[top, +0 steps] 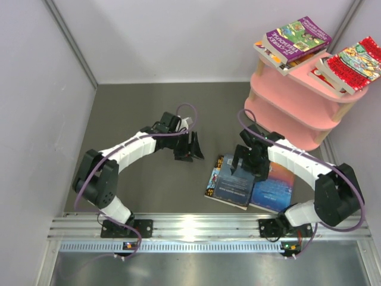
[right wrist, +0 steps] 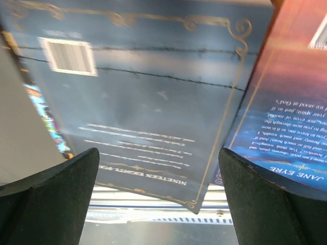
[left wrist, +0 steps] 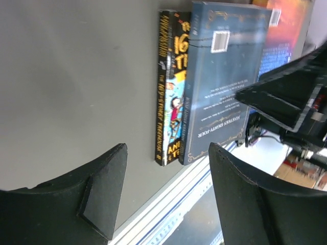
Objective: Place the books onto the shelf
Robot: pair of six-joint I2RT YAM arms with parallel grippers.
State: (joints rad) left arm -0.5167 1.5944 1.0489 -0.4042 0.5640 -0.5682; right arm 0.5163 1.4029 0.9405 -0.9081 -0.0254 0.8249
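**Top view**
- Shelf (top: 292,110): pink, three tiers, at the far right corner of the worktop (top: 137,119).
- Shelved books: all on the top tier. A purple book (top: 297,34) lies on at least one more at the left end. A red book (top: 352,61) lies at the right end, overhanging the rim, with what may be another beneath it. The two lower tiers show no books, though part of each is hidden.
- Books left on the worktop: three, close to the near edge and right of the middle. A slate-blue book (top: 233,189) lies across a dark book with yellow lettering (top: 213,179). A blue-and-orange book (top: 275,185) lies just beside them on the right.
- My left gripper (top: 189,152): over bare worktop, apart from the pile.
- My right gripper (top: 237,170): above the slate-blue book.

**Left wrist view**
- My left gripper (left wrist: 167,153) has its fingers spread, with nothing between them. All three remaining books lie flat ahead.

**Right wrist view**
- My right gripper (right wrist: 158,158) has its fingers wide apart and holds nothing. The slate-blue book's back cover (right wrist: 143,92) fills the space beneath.

**Progress**
- By my judgement, over half the books are shelved and three are left. The slate-blue one looks like the next pick.
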